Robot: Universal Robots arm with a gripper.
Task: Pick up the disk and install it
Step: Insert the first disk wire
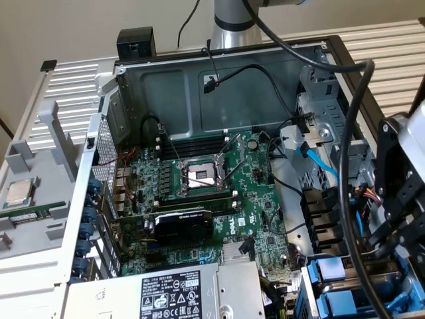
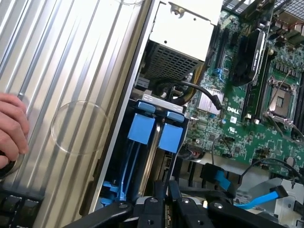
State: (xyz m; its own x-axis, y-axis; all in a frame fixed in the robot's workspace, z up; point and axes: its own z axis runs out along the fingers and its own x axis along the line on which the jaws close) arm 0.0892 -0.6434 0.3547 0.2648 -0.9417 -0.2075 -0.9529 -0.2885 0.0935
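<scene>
Two blue disk carriers [image 2: 142, 133] are seen side by side in PC case [image 1: 199, 93] corner bay, w/ gripper [image 2: 166, 186] close over them, jaws almost closed, nothing visibly gripped

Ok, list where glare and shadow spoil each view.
Wrist view: hard glare washes out the ribbed metal surface and the power supply top, with a faint ring-shaped reflection over the ribs; the blue carrier tabs are evenly lit. Exterior view: soft, even light on the motherboard; the drive bays at the exterior view's right sit in shadow.
</scene>
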